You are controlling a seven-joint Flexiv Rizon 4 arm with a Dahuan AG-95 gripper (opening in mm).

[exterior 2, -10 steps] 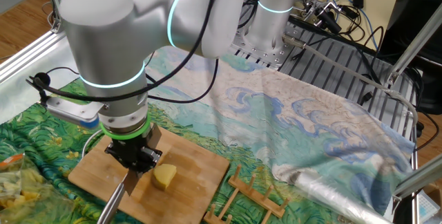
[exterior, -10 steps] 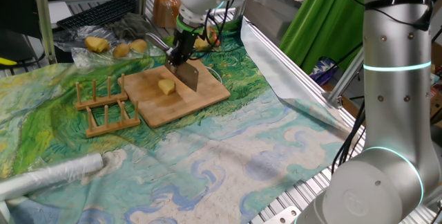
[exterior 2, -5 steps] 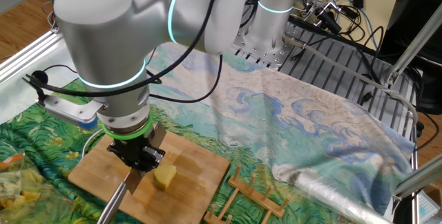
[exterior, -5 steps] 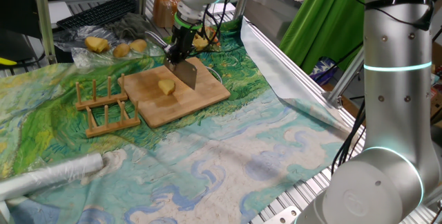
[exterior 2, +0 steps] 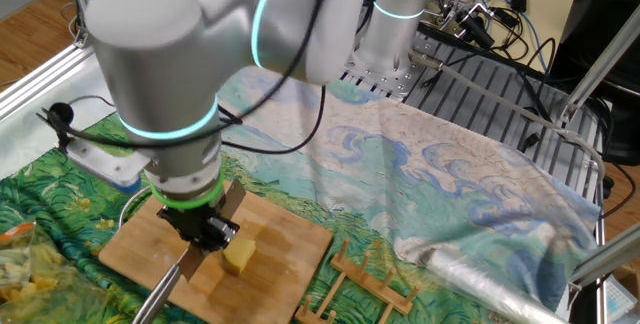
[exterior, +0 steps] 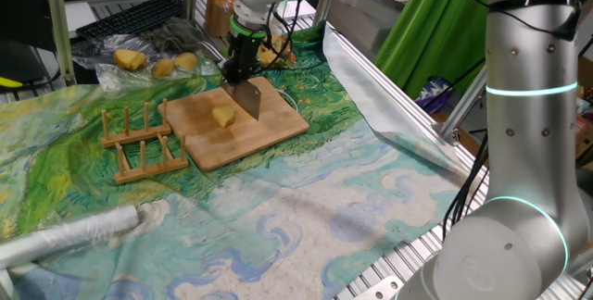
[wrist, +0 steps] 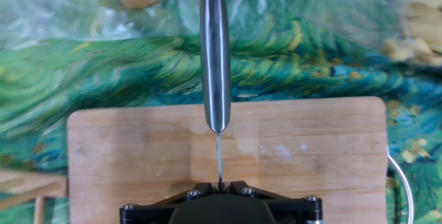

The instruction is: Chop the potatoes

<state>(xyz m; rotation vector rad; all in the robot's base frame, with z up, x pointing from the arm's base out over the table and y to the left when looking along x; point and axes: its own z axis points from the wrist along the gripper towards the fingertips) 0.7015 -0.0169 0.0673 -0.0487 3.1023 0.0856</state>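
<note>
On wooden board (exterior: 243, 130): pale irregular potato (exterior: 223, 116); gripper (exterior: 239, 76) clamping knife (exterior: 252, 99).

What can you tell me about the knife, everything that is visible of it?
The knife has a broad, flat grey metal blade, cleaver-like, and a smooth rounded steel handle. The end effector holds it, blade hanging down over the wooden board, just beside the pale-yellow potato. Whether the edge touches the board or the potato cannot be told. In the hand view the blade shows edge-on as a thin line.
</note>
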